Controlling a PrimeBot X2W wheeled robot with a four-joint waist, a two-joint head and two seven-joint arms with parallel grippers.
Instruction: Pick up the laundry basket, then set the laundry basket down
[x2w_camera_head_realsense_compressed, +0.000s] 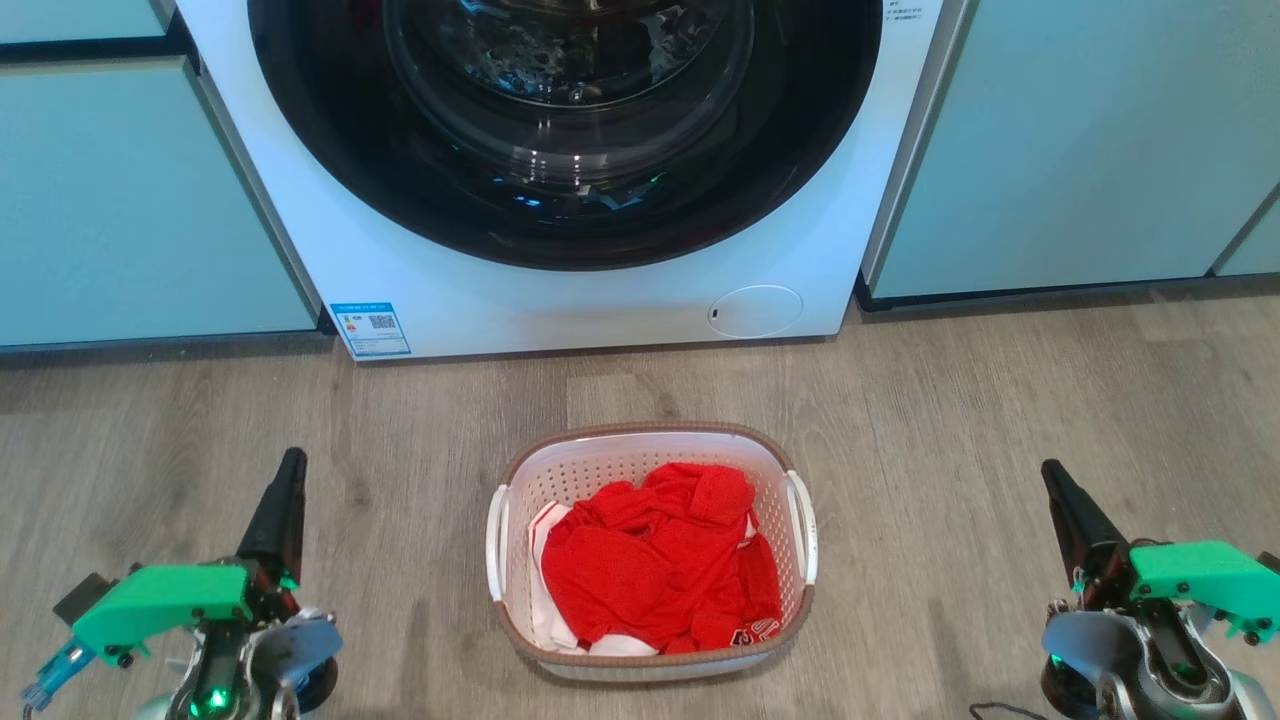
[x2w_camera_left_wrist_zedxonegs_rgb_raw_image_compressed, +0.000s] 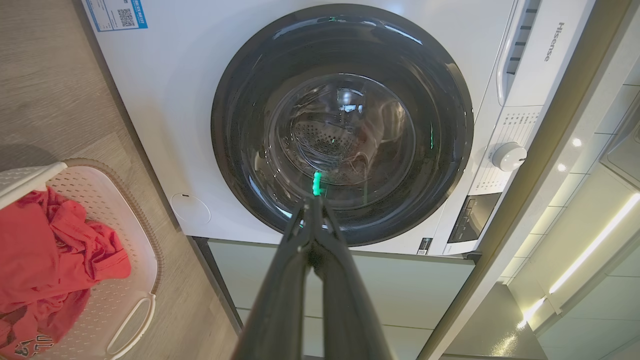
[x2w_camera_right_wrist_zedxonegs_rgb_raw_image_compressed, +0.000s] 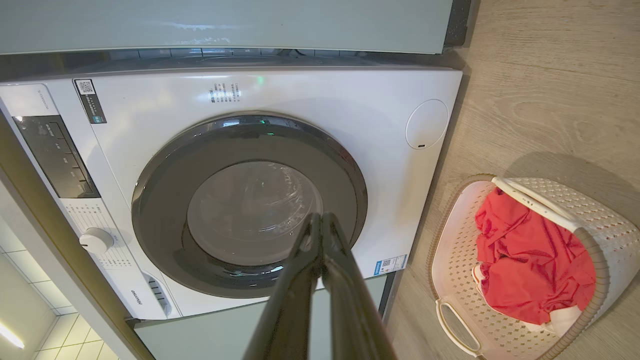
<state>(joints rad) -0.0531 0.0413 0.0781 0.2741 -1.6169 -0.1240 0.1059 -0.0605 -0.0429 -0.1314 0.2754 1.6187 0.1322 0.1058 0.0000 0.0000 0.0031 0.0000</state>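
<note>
Nearest, low on either side, the left jaws and right jaws are each pressed together and hold nothing. The left arm's dark fingers (x2w_camera_head_realsense_compressed: 280, 510) and the right arm's dark fingers (x2w_camera_head_realsense_compressed: 1075, 515) point toward the washing machine (x2w_camera_head_realsense_compressed: 600, 300). The laundry basket (x2w_camera_head_realsense_compressed: 640, 465) stands upright on the wooden floor (x2w_camera_head_realsense_compressed: 950, 450), between the two arms and well apart from both, a short way in front of the machine's dark round door (x2w_camera_head_realsense_compressed: 330, 150). Its brown rim band and both white side handles (x2w_camera_head_realsense_compressed: 805, 540) are unobstructed. A crumpled red garment (x2w_camera_head_realsense_compressed: 650, 560) lies inside, over some white cloth (x2w_camera_head_realsense_compressed: 545, 600). Pale cabinets (x2w_camera_head_realsense_compressed: 130, 200) flank the machine.
</note>
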